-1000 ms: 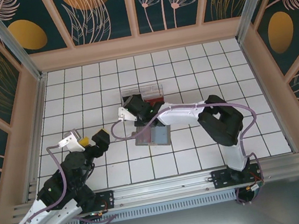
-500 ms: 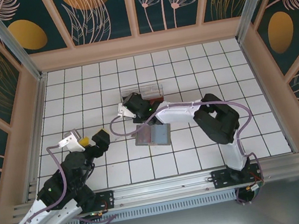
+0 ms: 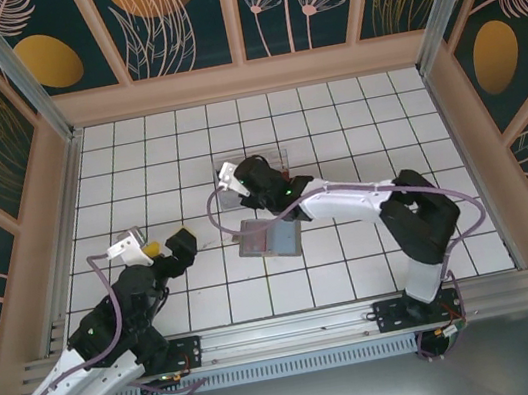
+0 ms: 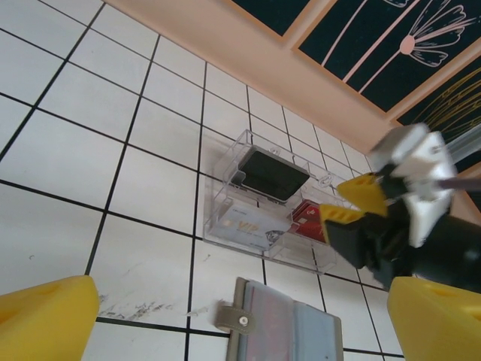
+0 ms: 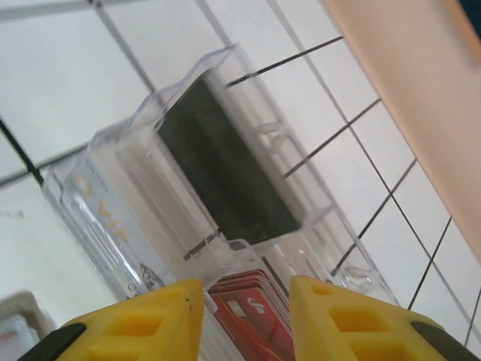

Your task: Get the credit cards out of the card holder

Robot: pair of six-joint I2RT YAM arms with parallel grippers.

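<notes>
Right wrist view: right gripper [image 5: 246, 289], parted and empty, hangs over a red credit card [image 5: 252, 325] in the clear tray [image 5: 98, 143]; best rise straight before reaching the card holder [image 3: 269, 239] beside it, left gripper [image 3: 154, 246] wide open.

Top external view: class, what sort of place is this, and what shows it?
Probably a purpose-built robot test cell: a left arm and a right arm bolted to an aluminium rail, a gridded white tabletop, and decorated wall panels closing it in.
</notes>
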